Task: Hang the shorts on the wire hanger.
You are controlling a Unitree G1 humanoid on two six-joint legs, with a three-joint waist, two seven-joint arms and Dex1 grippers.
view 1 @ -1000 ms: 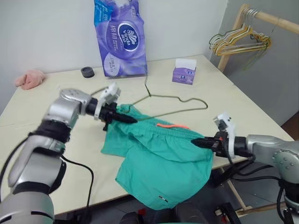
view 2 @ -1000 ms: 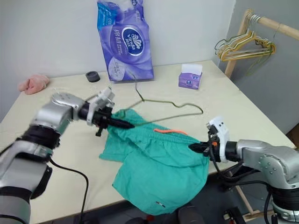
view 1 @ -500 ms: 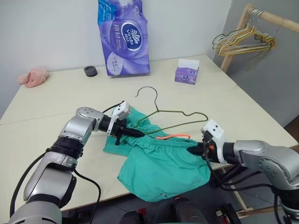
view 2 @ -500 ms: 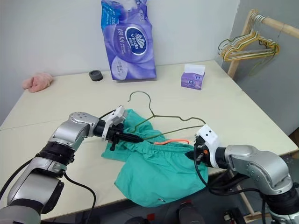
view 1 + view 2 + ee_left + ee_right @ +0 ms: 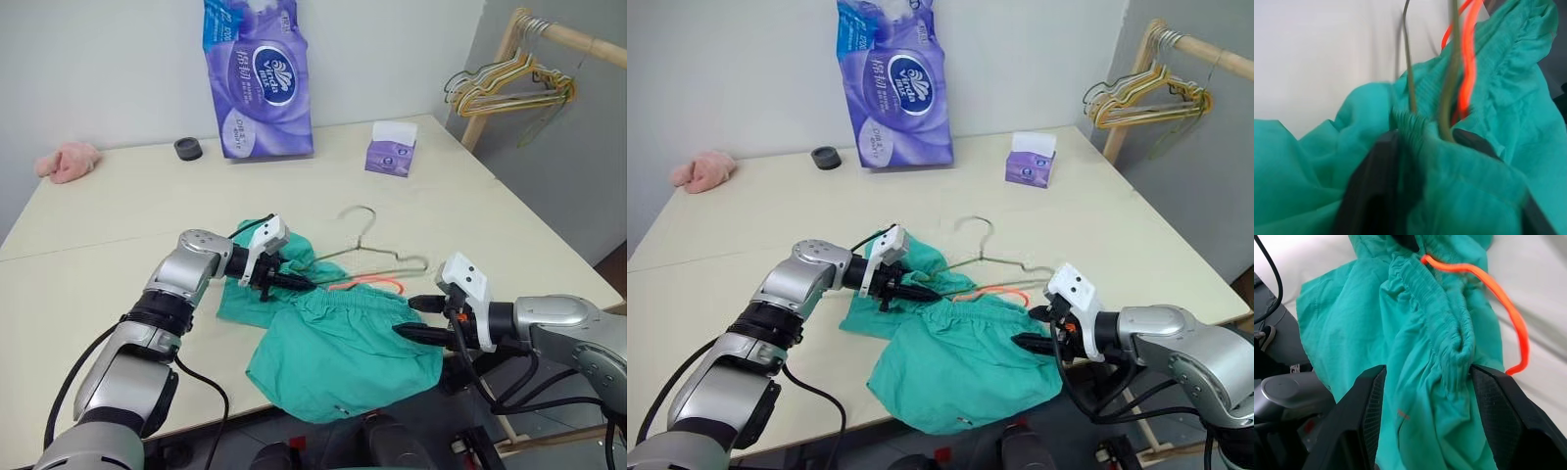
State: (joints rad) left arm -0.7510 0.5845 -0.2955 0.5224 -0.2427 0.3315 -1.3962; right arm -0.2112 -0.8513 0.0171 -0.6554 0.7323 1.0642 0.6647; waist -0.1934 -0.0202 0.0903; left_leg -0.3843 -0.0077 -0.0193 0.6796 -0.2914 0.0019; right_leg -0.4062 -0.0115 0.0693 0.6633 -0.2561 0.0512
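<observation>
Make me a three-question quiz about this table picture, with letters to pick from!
1. Where is the wire hanger?
A. over the table, partly on the shorts
B. on the wooden rack
C. on the floor

2. What colour is the cord at the waistband of the shorts?
A. blue
B. orange
C. white

3. How do the right gripper fingers stand?
A. pressed together
B. apart, one on each side of the waistband
C. clamped on the tissue box

Answers: 1 A, its hook is raised off the table. 2 B, a bright orange loop shows beside the fabric. 3 B, the wrist view shows fabric between spread fingers.
</observation>
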